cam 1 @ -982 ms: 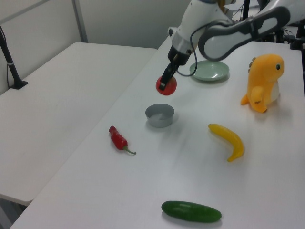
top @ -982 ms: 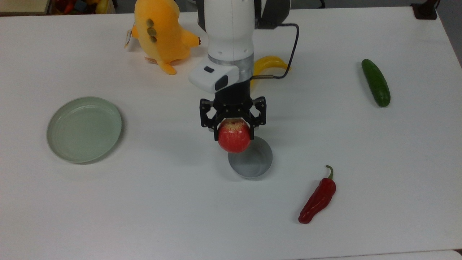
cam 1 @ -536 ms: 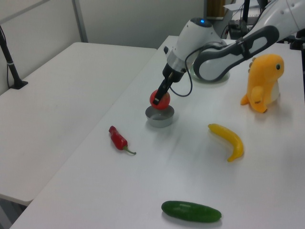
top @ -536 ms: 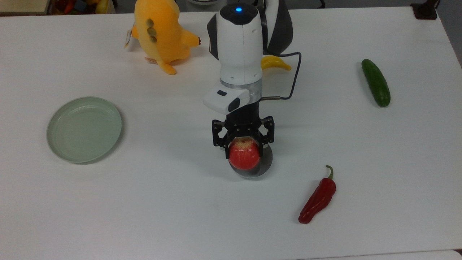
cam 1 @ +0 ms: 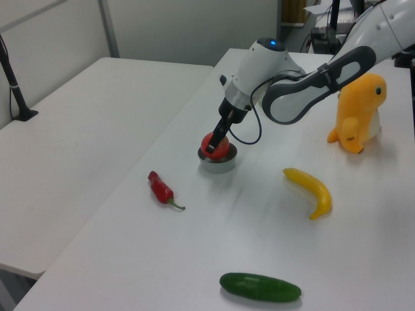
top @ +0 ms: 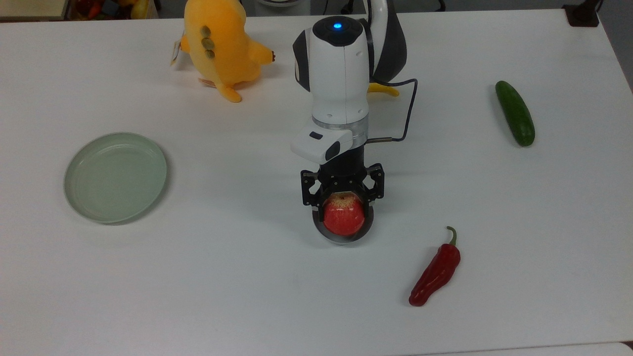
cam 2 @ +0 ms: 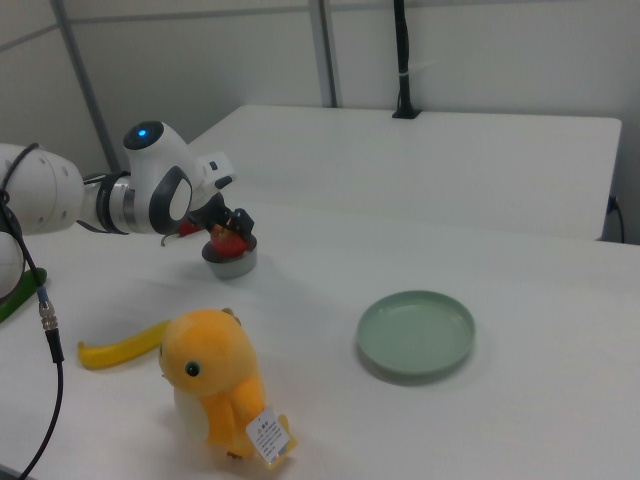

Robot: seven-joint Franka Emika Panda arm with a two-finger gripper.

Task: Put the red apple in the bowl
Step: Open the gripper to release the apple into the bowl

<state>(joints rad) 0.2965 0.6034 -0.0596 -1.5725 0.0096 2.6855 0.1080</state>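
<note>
Lower centre of the top view: the gripper (top: 344,207), clamped on the apple (top: 343,218), holds it inside the rim of the bowl (top: 341,239); a good release would open the fingers only slightly and lift straight up without nudging the bowl.

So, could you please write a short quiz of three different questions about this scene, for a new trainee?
1. True or false: the red apple is between the fingers of the gripper, inside the rim of the bowl.
2. Which thing lies nearest the bowl in the top view? A) cucumber B) red chili pepper C) pale green plate
3. Fill in: in the left view, the yellow fruit between the bowl and the plush toy is a ____.

Key: 1 true; 2 B; 3 banana.
</note>
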